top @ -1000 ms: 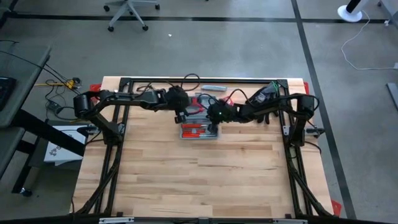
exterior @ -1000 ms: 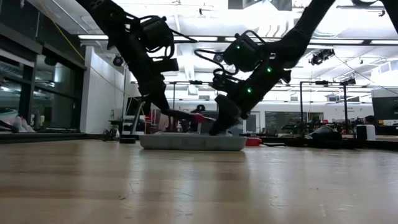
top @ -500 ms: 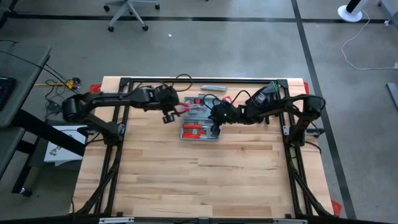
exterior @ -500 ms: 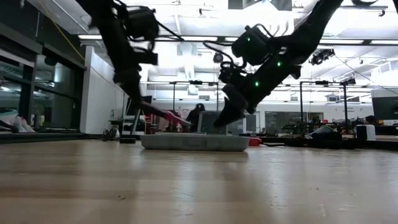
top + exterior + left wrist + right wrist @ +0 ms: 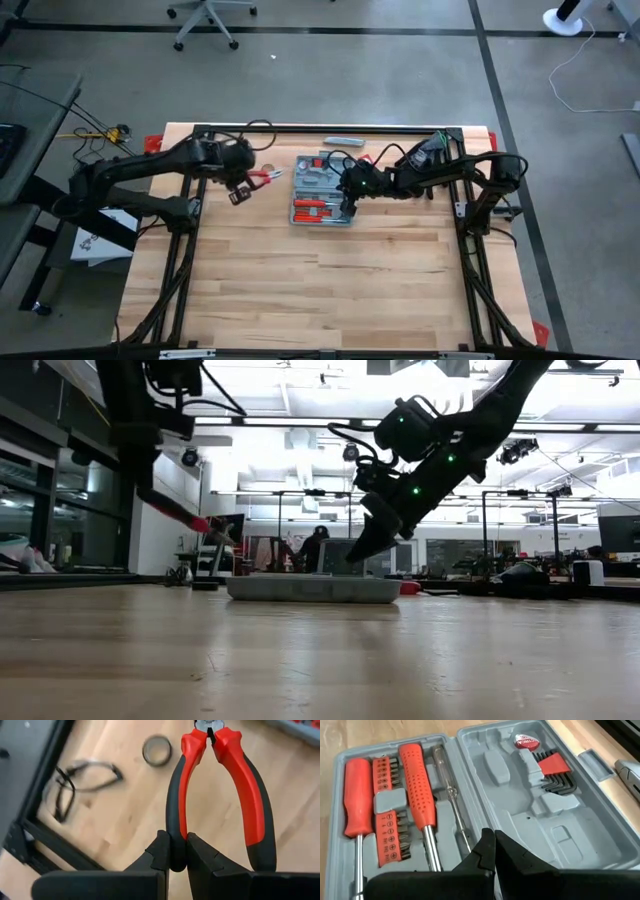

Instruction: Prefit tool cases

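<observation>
The near part of the wooden desk lies bare. Farther back, about midway across, the blue-grey tool case lies open and flat on the desk, both moulded halves facing up. In the right wrist view one half holds two red-handled screwdrivers, a strip of red bits and a slim clear-handled driver; the other half holds a set of black hex keys in a red holder and a small round red-capped item, with several recesses unfilled.

The right pincer hangs over the case's right edge, its fingers pressed together with nothing between them; in the low view it hovers just above the case, not touching.

The left pincer is off to the left of the case, apart from it, raised above the desk. It is clamped on one handle of a pair of red-and-black pliers, whose nose points toward the case.

Beyond the case, near the desk's far edge, lies a slim grey-blue bar. A small dark ring and a loop of cable lie on the desk below the pliers.
</observation>
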`<action>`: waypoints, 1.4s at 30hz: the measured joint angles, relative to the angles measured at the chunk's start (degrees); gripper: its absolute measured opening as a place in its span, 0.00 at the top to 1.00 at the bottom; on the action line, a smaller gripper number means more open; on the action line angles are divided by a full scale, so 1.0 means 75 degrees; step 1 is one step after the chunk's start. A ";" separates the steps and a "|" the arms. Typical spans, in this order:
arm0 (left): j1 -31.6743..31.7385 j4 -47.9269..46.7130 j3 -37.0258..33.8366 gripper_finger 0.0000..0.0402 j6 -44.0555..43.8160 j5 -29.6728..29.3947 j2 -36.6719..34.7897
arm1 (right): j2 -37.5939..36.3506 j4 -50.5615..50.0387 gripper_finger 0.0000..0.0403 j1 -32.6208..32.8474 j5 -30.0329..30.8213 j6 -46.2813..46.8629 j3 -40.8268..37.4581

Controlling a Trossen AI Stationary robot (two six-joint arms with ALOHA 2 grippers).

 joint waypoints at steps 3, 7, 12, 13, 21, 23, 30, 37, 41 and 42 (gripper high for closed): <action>-0.0035 -0.0102 -0.0160 0.93 -0.0330 0.0082 0.0000 | 0.0000 -0.0024 1.00 0.0000 -0.0001 -0.0002 0.0000; -0.0030 -0.0048 -0.0784 0.93 -0.0662 0.0120 0.0003 | 0.0000 -0.0191 1.00 0.0001 0.0000 -0.0001 0.0006; -0.0030 0.0421 -0.1776 0.93 -0.1064 0.0482 0.0003 | 0.0000 -0.0251 1.00 0.0054 0.0005 -0.0142 0.0008; -0.0030 0.0465 -0.1914 0.94 -0.1191 0.0526 0.0005 | 0.0000 -0.0251 1.00 0.0064 0.0003 -0.0143 0.0009; -0.0072 0.0473 -0.1856 0.88 -0.1440 0.0259 0.0003 | -0.0073 -0.0278 1.00 0.0182 0.0009 0.0003 0.0012; -0.0053 0.0464 -0.1856 0.82 -0.1493 0.0207 0.0006 | -0.0179 -0.0273 1.00 0.0270 0.0004 0.0003 0.0012; -0.0053 0.0416 -0.1856 0.72 -0.1594 -0.0004 0.0006 | -0.0930 -0.0558 1.00 0.0600 0.0380 -0.0049 0.0012; -0.0053 0.0411 -0.1856 0.71 -0.1754 -0.0196 0.0006 | -0.2061 -0.1241 1.00 0.0814 0.0659 -0.0121 0.0015; -0.0056 0.0410 -0.1856 0.71 -0.1764 -0.0240 0.0006 | -0.2759 -0.1967 1.00 0.0993 0.0672 0.0058 0.0015; -0.0055 0.0411 -0.1856 0.71 -0.1764 -0.0241 0.0006 | -0.2919 -0.2199 1.00 0.1055 0.0693 0.0068 0.0015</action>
